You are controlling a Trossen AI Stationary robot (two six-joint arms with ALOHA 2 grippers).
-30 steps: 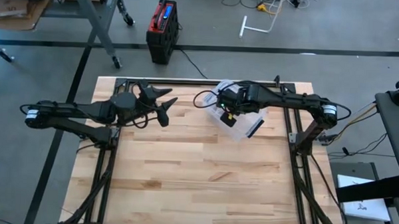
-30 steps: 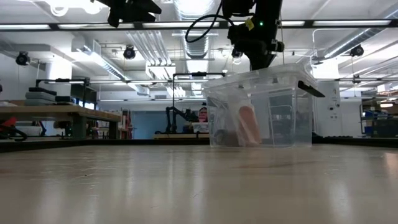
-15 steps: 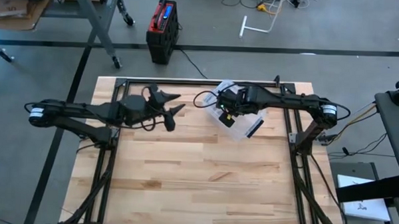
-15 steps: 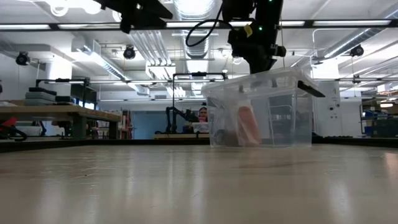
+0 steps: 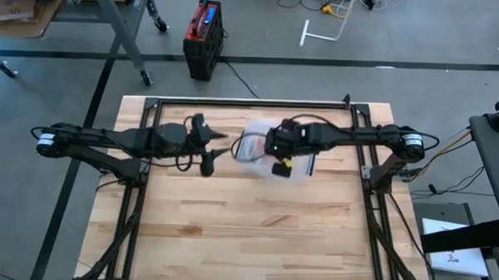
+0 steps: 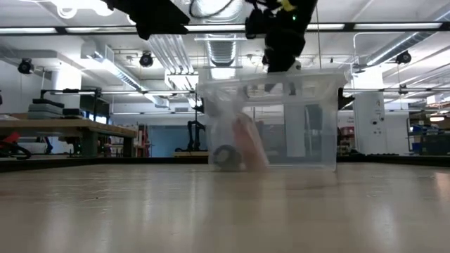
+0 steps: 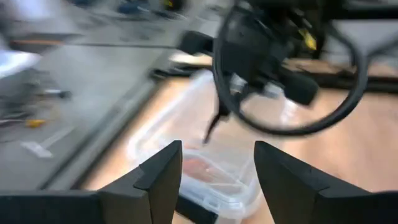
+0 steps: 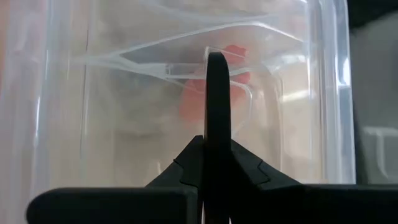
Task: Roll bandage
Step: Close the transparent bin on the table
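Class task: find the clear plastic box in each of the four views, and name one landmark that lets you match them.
High: box at table's far middle.
Low: centre.
Left wrist: centre, past the fingers.
Right wrist: fills the frame.
Landmark: right gripper, shut over the box's middle.

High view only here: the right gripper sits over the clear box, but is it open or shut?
Observer: The right gripper is shut, apparently on the clear box lid.
Operator: Anything inside the box?
Observer: Yes, a pinkish bandage leaning upright and a small dark roll beside it.
Operator: And the left gripper?
Observer: The left gripper is open and holds nothing, pointed at the box.
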